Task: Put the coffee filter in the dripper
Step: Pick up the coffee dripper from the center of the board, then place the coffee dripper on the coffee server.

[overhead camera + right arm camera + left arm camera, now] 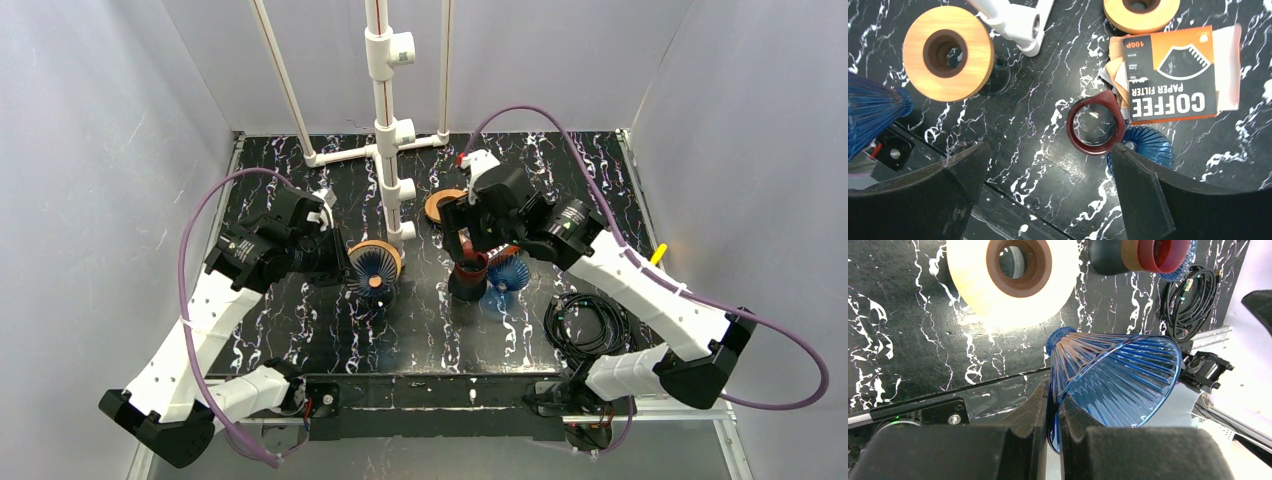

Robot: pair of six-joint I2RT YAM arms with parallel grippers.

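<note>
So the left gripper (1054, 405) is clamped on the dripper (1118, 375) rim, up in the air. The right gripper (1048, 150) hangs wide open over the filter pack (1173, 75). That thin rim grip might twist once a filter's pushed in.

Blue ribbed dripper (1118, 375), blk/wht marbled table (300, 320)

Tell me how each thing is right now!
left gripper, shut on the blue dripper.
blue dripper, lifted, tipped sideways.
right gripper, open, holding nothing.
red cup, standing upright.
filter pack, lying flat.
second dripper, sitting beside the red cup.
</note>
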